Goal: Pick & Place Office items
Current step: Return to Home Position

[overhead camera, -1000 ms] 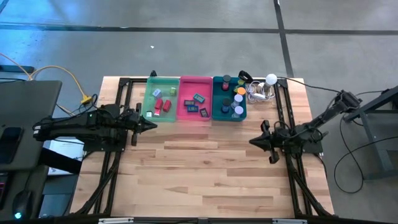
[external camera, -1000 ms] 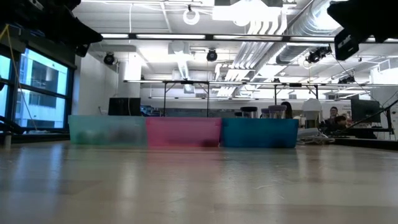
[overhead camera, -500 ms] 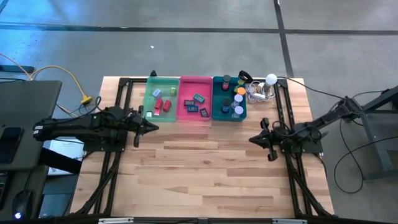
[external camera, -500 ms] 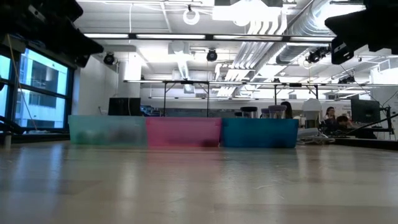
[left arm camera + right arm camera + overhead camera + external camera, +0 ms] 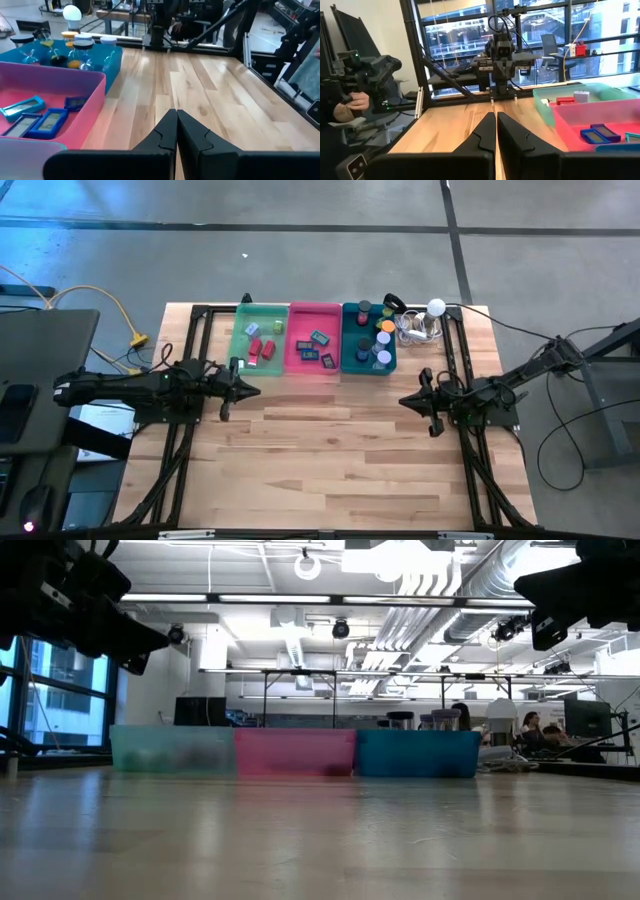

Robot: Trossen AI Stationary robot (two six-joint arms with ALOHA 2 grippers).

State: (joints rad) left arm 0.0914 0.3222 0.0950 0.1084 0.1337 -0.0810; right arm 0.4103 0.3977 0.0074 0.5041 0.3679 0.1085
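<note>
1. The wooden desk (image 5: pixel 330 470) has a dark arm reaching in over it from each side, both held above the planks.
2. The left gripper (image 5: pixel 250 390) points right. It is just near of the green tray (image 5: pixel 235 330) and apart from it. Its fingers (image 5: pixel 162 137) are pressed together with nothing between them.
3. The right gripper (image 5: pixel 404 401) points left. It is near of the teal tray (image 5: pixel 350 330) and a little to its right. Its fingers (image 5: pixel 485 132) are likewise pressed together on nothing.
4. Three trays stand side by side in a row at the far edge: green at left, the pink tray (image 5: pixel 305 320) in the middle, teal at right.
5. The office items lie in these trays.
   - The green one holds red blocks (image 5: pixel 255 348) and a pale block (image 5: pixel 251 329).
   - The pink one holds flat blue-framed tags (image 5: pixel 320 337).
   - The teal one holds hourglass-shaped cylinders (image 5: pixel 384 357), upright, with black, orange and pale caps.
6. Just right of the teal tray, a white light bulb sits by a tangle of cables (image 5: pixel 415 330).
7. In the room beyond, a person (image 5: pixel 530 727) shows among benches and screens.
</note>
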